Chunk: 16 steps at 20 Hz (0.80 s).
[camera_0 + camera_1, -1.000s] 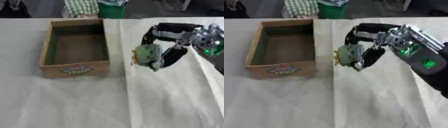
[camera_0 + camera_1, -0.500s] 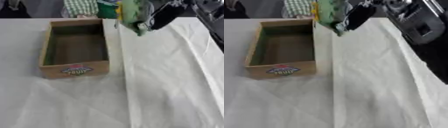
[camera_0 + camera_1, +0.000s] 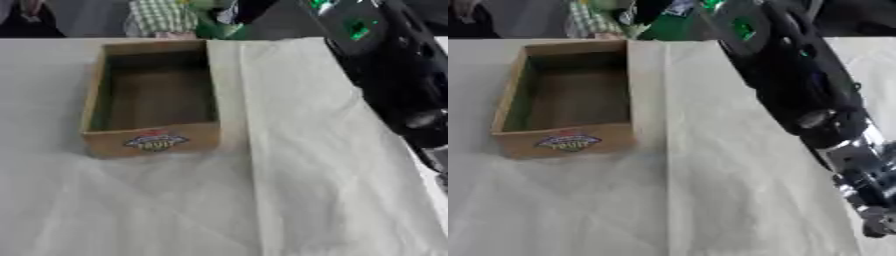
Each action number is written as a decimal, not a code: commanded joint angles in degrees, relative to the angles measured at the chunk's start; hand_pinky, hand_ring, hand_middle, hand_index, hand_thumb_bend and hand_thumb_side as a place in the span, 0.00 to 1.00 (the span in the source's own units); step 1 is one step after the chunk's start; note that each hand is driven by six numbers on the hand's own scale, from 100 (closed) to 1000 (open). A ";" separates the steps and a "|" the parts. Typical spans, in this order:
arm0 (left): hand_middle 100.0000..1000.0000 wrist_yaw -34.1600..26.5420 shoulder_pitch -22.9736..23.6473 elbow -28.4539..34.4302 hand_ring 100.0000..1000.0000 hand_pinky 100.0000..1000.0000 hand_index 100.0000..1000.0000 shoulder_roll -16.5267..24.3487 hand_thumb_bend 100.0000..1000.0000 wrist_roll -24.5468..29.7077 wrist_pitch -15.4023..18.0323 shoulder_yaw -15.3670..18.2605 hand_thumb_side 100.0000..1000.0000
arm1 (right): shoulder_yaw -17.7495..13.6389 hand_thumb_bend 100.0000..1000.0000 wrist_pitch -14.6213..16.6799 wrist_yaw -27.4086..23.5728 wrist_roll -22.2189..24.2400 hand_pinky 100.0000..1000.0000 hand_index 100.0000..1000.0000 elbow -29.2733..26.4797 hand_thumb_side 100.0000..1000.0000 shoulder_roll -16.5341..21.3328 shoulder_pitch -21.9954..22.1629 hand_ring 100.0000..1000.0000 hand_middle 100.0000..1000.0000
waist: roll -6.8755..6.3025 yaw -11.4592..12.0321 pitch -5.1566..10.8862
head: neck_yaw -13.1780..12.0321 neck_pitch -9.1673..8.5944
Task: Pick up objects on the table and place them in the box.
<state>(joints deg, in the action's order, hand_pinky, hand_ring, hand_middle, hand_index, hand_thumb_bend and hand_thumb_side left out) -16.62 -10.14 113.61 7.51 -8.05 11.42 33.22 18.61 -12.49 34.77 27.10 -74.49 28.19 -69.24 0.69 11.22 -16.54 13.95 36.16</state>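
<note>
Open wooden box [image 3: 153,100] near bench's [image 3: 332,190] far-left edge. Right arm [image 3: 798,85] stretching toward far edge; hand state unreadable.

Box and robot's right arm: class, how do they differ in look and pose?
The box is tan with a front label; the right arm is black with green lights. The box lies flat on the white cloth; the arm stretches above the cloth toward the far edge.

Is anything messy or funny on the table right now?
Nothing is spilled or broken. The wooden box stands upright and looks empty. The white tablecloth is a bit wrinkled with a fold running down it. The robot's right arm reaches up past the picture's top, so its hand is hidden.
</note>
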 commanded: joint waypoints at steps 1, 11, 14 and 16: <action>0.48 -0.30 -0.19 0.98 0.50 0.72 0.67 0.71 0.00 0.34 -0.03 -0.34 0.54 | -2.02 0.00 1.34 2.65 -2.90 0.80 0.49 5.29 0.00 -3.08 -2.61 0.58 0.25 | -0.21 0.37 1.28 | 0.74 -0.59; 0.48 -0.87 -0.55 0.98 0.50 0.72 0.67 0.64 0.00 1.02 -0.17 -0.90 0.53 | -4.93 0.00 4.61 8.72 -16.22 0.80 0.50 18.92 0.00 -13.26 -3.54 0.58 0.25 | 0.01 2.37 1.10 | 2.99 -1.02; 0.48 -0.95 -0.64 0.98 0.50 0.72 0.67 0.59 0.00 1.03 -0.14 -0.91 0.53 | -5.28 0.00 5.95 9.35 -17.67 0.80 0.50 20.77 0.00 -13.88 -3.44 0.58 0.25 | -0.02 2.51 1.01 | 3.17 -1.11; 0.48 -1.36 -0.93 0.98 0.50 0.72 0.67 0.35 0.00 0.83 0.13 -1.11 0.53 | -5.79 0.00 5.66 9.87 -18.91 0.80 0.51 22.51 0.00 -15.62 -1.78 0.58 0.25 | -0.20 3.03 0.75 | 3.85 -1.28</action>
<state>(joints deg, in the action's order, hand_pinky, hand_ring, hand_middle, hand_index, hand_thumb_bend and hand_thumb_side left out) -17.78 -10.64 113.61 7.10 -7.29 11.27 32.25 13.44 -6.93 44.06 9.07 -52.42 12.92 -70.05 0.85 14.22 -16.64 17.38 35.63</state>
